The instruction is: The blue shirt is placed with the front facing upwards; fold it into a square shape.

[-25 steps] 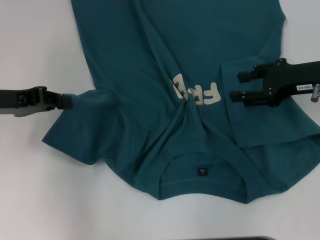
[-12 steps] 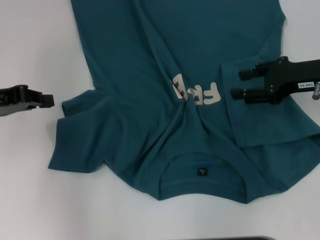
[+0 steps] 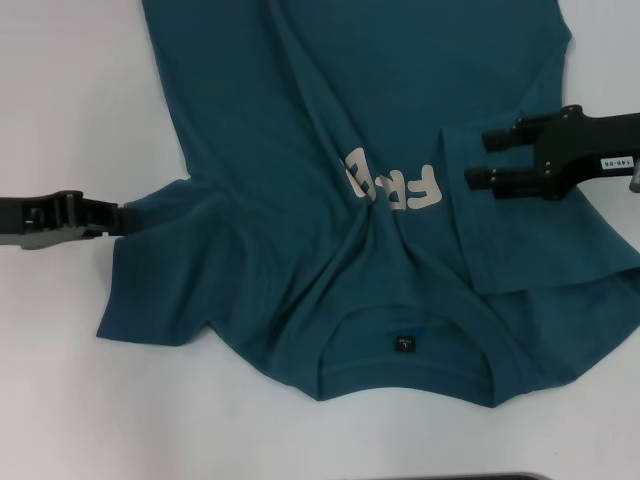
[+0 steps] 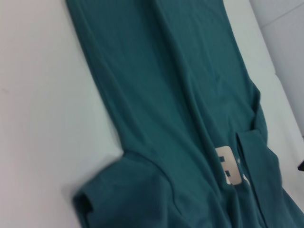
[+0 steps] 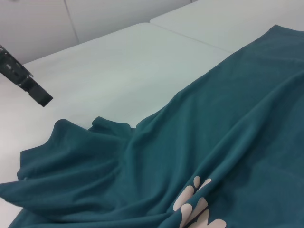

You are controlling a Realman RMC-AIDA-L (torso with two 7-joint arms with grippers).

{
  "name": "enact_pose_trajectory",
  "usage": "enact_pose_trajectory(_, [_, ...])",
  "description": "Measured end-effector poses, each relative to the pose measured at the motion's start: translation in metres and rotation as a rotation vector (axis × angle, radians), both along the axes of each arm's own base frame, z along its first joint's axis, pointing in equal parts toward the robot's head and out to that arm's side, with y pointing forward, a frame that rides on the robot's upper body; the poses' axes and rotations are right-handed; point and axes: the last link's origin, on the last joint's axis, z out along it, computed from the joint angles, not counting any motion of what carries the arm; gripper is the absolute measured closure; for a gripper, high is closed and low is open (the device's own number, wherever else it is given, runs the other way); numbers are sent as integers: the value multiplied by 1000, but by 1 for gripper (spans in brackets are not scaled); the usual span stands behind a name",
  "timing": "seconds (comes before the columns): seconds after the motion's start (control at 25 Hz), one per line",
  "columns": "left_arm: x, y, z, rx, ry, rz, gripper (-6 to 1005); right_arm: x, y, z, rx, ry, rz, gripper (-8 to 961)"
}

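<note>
The blue shirt (image 3: pixel 300 120) lies front up on the white table, collar and black label (image 3: pixel 404 343) nearest me, cream letters (image 3: pixel 395 187) partly buried in wrinkles. Its right sleeve (image 3: pixel 520 240) is folded in over the chest. Its left sleeve (image 3: pixel 165 265) lies spread and rumpled. My left gripper (image 3: pixel 112 216) is low at the outer edge of the left sleeve; it also shows in the right wrist view (image 5: pixel 35 90). My right gripper (image 3: pixel 480 158) is open and empty, over the folded right sleeve beside the letters. The left wrist view shows the shirt body (image 4: pixel 180 104).
The white table (image 3: pixel 60 90) is bare to the left of the shirt. A dark edge (image 3: pixel 440 477) runs along the near side. A seam between table tops (image 5: pixel 156 23) shows in the right wrist view.
The left gripper drew back to the left off the sleeve, which dropped and flattened, then came back right to the sleeve's edge. The right gripper drifted slightly right.
</note>
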Motion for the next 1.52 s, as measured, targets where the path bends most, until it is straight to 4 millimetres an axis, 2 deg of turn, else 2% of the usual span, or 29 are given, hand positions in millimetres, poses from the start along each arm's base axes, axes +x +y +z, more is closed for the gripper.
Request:
enact_pose_trajectory(0.08, [2,-2,0,13,4,-16,960,0,0,0,1,-2,2,326])
enact_pose_trajectory(0.24, [5,-5,-1,43,23,-39,845,1,0,1,3,-7,4,326])
enact_pose_trajectory(0.52, [-14,-9,10,70,42,18,622,1,1,1,5,-10,6,327])
enact_pose_trajectory(0.68, [-27,-13,11,66,35,52,386,0,1,0,6,-10,7,327])
enact_pose_trajectory(0.8, [-32,-12,6,61,32,52,153,0,1,-1,5,-9,6,327])
enact_pose_trajectory(1.24, [-37,-5,-17,16,64,38,26,0,1,-2,0,-11,6,327])
enact_pose_trajectory(1.52, [-32,0,-27,-15,66,21,35,0,1,-2,0,-10,6,327])
